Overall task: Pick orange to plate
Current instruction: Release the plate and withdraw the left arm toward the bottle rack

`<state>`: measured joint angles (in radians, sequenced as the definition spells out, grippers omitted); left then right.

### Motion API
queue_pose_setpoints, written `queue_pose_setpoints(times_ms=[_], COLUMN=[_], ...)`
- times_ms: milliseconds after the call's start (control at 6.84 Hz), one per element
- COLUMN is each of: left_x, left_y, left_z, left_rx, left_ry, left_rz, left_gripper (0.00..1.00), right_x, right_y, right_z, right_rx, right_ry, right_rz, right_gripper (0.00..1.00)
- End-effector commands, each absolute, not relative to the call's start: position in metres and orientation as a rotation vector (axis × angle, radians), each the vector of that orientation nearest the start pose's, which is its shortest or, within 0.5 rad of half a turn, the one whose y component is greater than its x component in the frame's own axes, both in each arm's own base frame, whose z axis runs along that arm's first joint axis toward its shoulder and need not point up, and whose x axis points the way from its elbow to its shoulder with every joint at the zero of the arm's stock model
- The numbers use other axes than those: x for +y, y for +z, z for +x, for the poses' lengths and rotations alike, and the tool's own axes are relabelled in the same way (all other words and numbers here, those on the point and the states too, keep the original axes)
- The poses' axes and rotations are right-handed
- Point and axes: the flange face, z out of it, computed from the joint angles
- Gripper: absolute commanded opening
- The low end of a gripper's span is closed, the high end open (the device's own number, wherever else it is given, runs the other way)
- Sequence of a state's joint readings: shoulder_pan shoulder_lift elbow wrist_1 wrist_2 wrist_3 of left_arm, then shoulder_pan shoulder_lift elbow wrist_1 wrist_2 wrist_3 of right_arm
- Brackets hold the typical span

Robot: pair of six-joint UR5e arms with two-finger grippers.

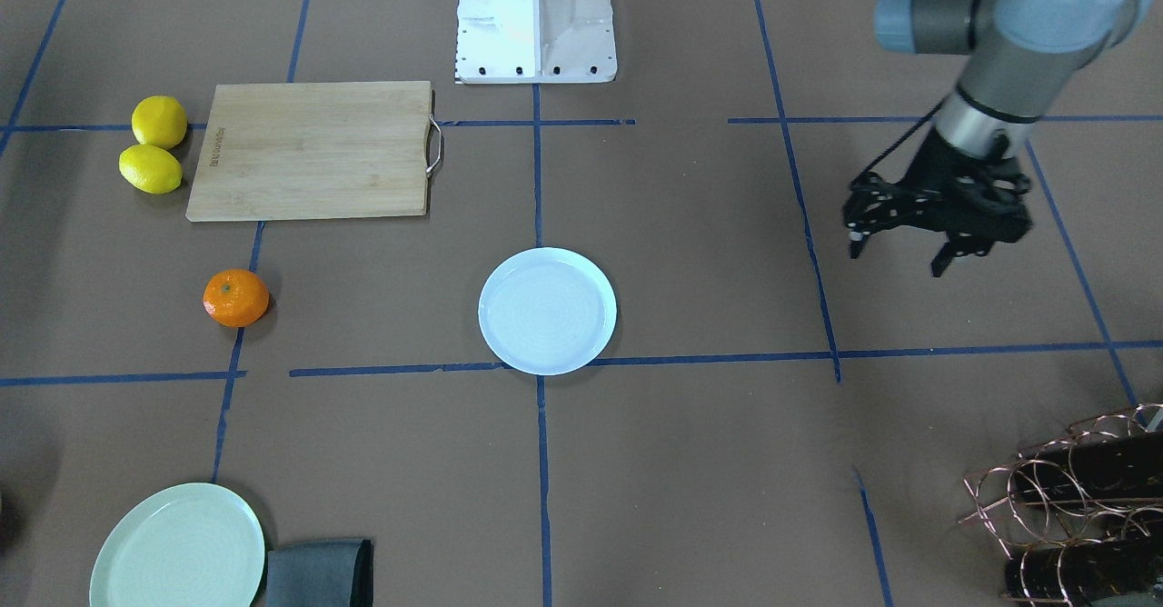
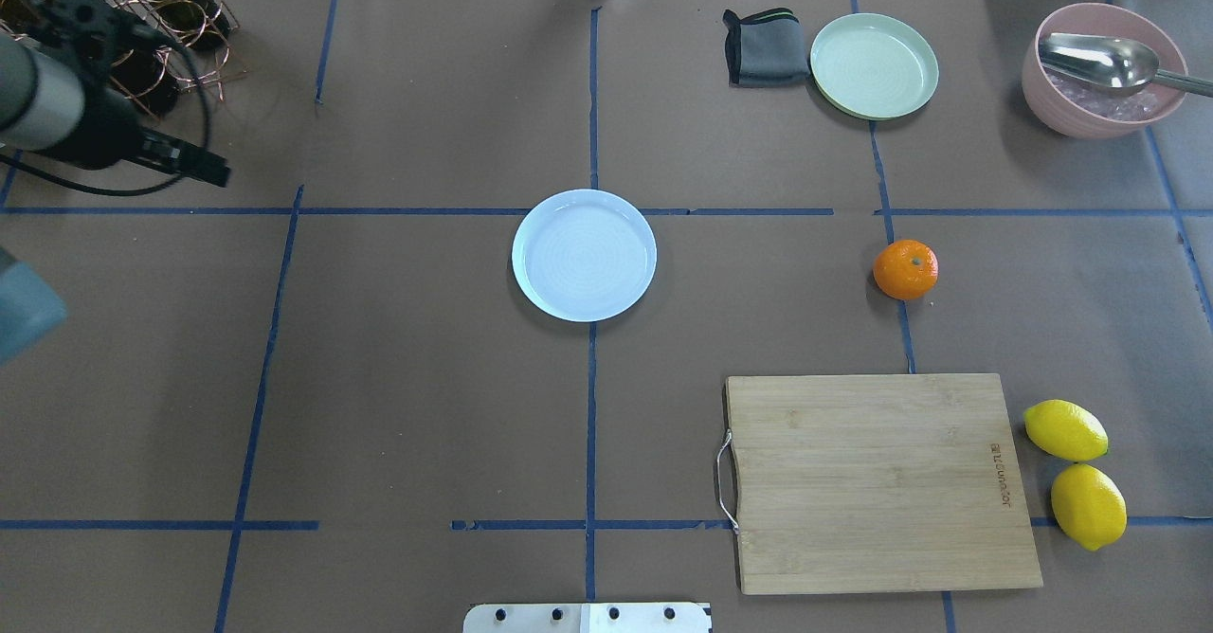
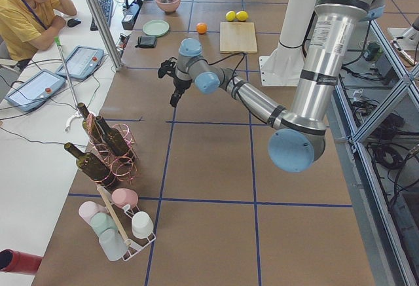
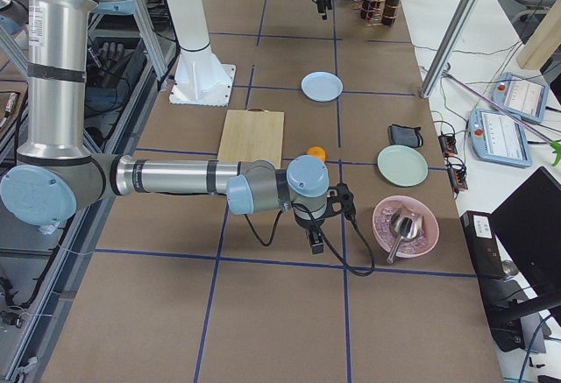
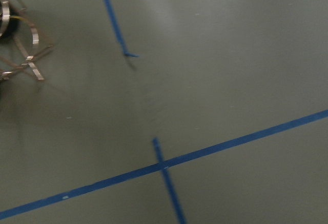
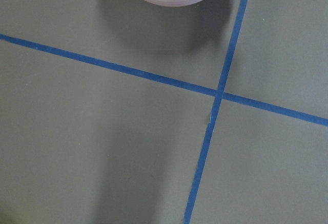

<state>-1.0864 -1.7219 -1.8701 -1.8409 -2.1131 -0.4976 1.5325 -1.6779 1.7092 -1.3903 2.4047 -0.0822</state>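
Orange (image 2: 905,269) on table (image 2: 426,377), round, stem dimple up; well apart from plate (image 2: 584,255), robot's right side. Cutting board (image 2: 881,481) stamp illegible. Left gripper (image 1: 898,257) fingers wide; right gripper (image 4: 316,241) fingers: cannot tell.

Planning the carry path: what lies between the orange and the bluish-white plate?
Nothing: the overhead view shows only bare brown table between the orange and the plate; the cutting board lies off that line.

My left gripper (image 1: 898,257) hangs at three o'clock in the front-facing view, jaws apart; my right gripper (image 4: 316,241) points down, jaws unreadable.
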Motion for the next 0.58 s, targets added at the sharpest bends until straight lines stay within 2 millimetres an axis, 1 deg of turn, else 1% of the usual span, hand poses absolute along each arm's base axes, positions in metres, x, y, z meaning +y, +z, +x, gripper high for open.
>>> queue_pose_setpoints(times_ms=[0,146,292,438], left_x=[-0.511,-0.51,-0.5,-0.482], left_y=[0.513,0.548,0.584,0.631], left_z=[0.046,-0.027,-0.054,-0.072], left_rx=[0.695,0.666,0.681,0.687], left_ry=[0.197,0.14,0.193,0.209], left_rz=[0.281,0.22,0.186,0.137], left_gripper=[1.0,1.0,1.0,1.0], right_x=[-0.462,-0.464,-0.466,-0.467], right_y=[0.606,0.602,0.594,0.587], right_z=[0.039,0.039,0.039,0.039], right_rx=[-0.874,-0.868,-0.855,-0.854], right_ry=[-0.212,-0.227,-0.258,-0.263], right_rz=[0.233,0.258,0.324,0.368], right_gripper=[1.0,1.0,1.0,1.0])
